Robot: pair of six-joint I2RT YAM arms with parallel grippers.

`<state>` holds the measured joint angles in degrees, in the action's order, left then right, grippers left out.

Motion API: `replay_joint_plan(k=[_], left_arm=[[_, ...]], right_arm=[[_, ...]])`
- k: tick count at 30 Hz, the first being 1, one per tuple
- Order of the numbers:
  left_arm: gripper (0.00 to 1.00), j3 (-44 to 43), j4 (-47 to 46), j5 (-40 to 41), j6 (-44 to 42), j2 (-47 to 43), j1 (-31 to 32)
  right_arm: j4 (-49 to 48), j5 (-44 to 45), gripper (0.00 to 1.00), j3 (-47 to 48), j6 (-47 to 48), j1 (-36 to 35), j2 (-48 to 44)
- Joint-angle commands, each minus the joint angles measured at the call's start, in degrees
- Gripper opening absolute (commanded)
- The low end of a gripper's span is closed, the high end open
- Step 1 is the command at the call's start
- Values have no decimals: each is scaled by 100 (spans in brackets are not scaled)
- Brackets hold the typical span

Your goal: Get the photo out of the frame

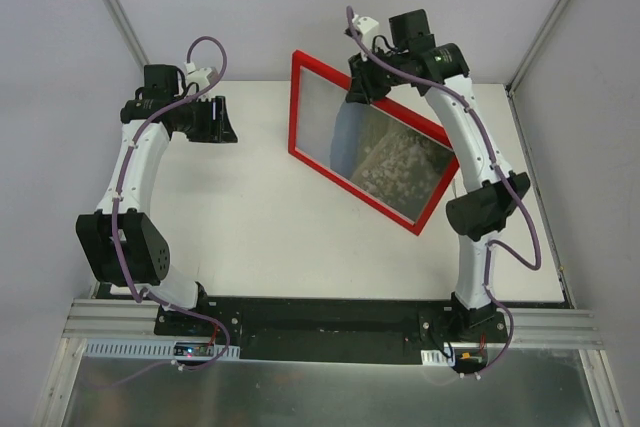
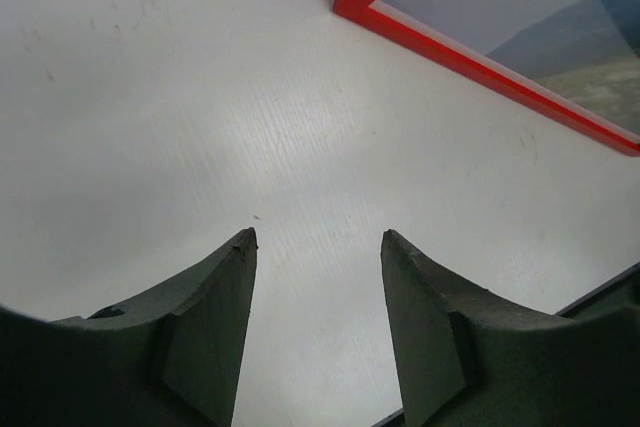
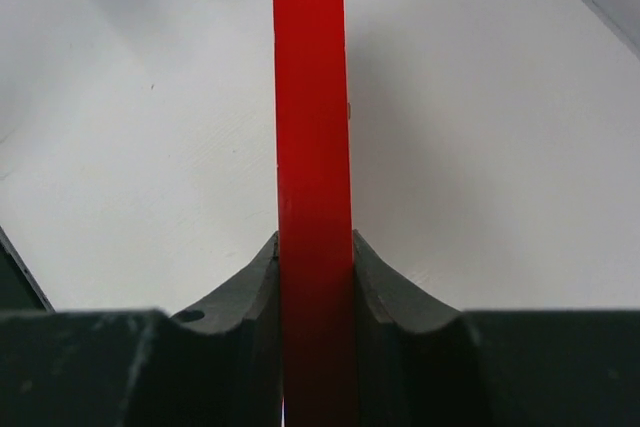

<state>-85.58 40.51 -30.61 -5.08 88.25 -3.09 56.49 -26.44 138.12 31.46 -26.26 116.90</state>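
From the top external view, the task looks to be at an early stage. The frame (image 1: 345,142) is tipped up at a slant over the far right part of the table (image 1: 270,237), held at its upper edge by the right gripper (image 1: 362,84). Whether its lower edge rests on the surface cannot be told from here. A grey, speckled photo (image 1: 405,169) seems to sit behind the clear pane, so the print is not yet out, and the back has yet to be opened and the print drawn free. The back itself is hidden. The left gripper (image 1: 224,125) hangs over bare table well to the left of the frame, carrying nothing. In the left wrist view, that gripper's two fingers (image 2: 215,287) stand spread apart with only white tabletop between them. One red corner of the frame (image 2: 470,59) lies ahead at the upper right, apart from the fingers, its pane showing pale reflections. In the right wrist view, the jaws are closed tight on the frame's thin red edge (image 3: 312,97), which runs straight up between them. Neither pane nor photo shows from this edge-on angle.
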Motion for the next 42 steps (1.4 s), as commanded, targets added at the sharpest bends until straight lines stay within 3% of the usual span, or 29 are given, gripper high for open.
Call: replay_joint_plan(k=[1, 13, 22, 32, 42], left_arm=[[51, 6, -105, -287, 33, 78, -33], [51, 94, -114, -621, 104, 368, -25], [50, 366, -210, -754, 218, 720, 1], [50, 393, -439, -455, 491, 1581, 291], [51, -64, -465, 63, 842, 2328, 485]], right_arm=[[407, 16, 0, -154, -808, 586, 465], [-278, 147, 0, -636, -1809, 1483, 474], [-2114, 788, 0, -3140, -2513, 1782, -466], [-3432, 1395, 0, -5443, -3128, 1782, -1064], [-4102, 1852, 0, -6385, -4060, 1194, -880]])
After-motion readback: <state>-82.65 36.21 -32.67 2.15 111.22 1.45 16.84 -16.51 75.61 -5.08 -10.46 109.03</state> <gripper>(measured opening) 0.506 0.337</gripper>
